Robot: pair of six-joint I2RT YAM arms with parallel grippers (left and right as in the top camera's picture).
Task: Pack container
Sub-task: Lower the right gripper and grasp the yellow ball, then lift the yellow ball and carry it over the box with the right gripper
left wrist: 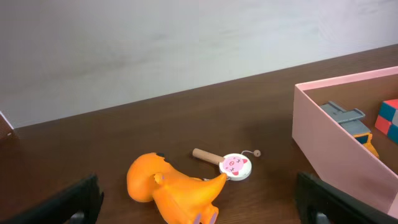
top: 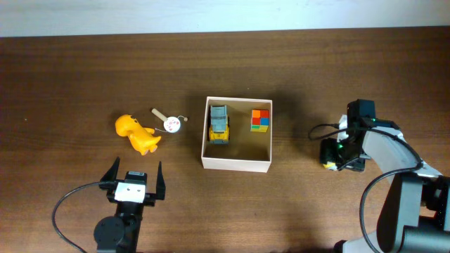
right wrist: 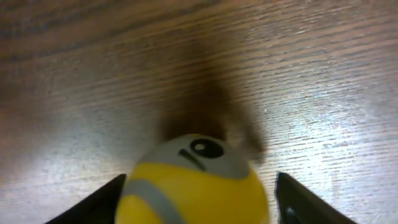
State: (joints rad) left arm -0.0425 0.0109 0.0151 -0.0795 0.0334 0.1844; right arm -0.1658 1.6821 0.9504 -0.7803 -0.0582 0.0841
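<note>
The container is a square white box with a tan inside, at the table's middle. A grey and yellow toy truck and a multicoloured cube lie in it. It also shows at the right in the left wrist view. An orange dinosaur toy and a small round pink-faced toy with a stick lie left of it. My left gripper is open and empty, just in front of the dinosaur. My right gripper is closing round a yellow and grey round toy low over the table.
The dark wooden table's far edge meets a pale wall. My right arm's black cable loops beside the gripper, between it and the container.
</note>
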